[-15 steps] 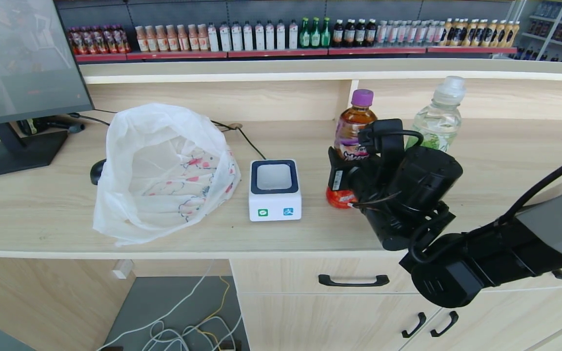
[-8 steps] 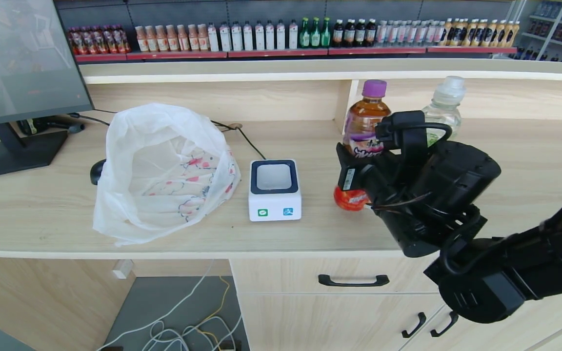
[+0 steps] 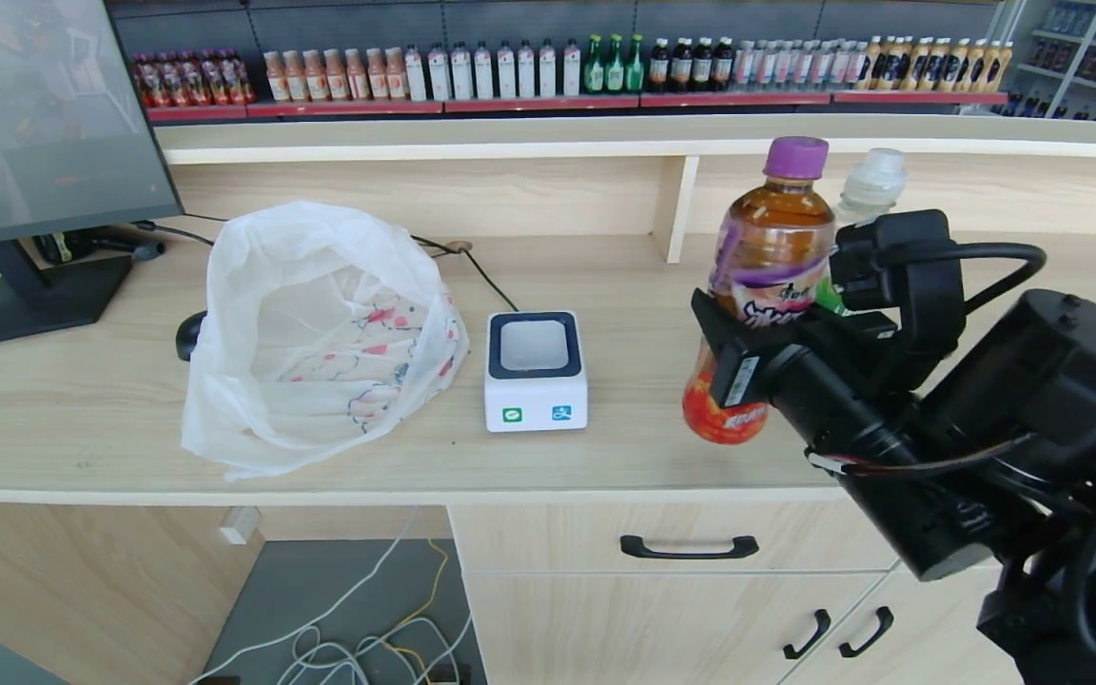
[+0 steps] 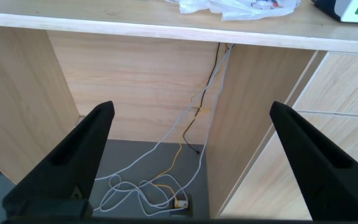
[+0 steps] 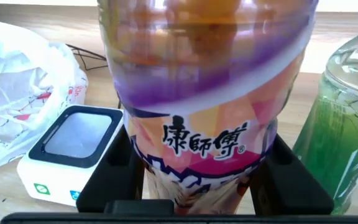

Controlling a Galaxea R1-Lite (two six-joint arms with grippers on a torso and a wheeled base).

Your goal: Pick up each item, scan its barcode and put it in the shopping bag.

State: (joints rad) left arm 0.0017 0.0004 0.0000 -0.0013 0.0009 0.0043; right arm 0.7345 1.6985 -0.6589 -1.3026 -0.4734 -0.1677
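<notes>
Right gripper clamped around the midsection of the purple-capped tea bottle, bottle upright over the counter, right of the barcode scanner. Left gripper spread, holding nothing

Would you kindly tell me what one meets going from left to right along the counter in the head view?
monitor → shopping bag → scanner → purple-capped bottle
</notes>
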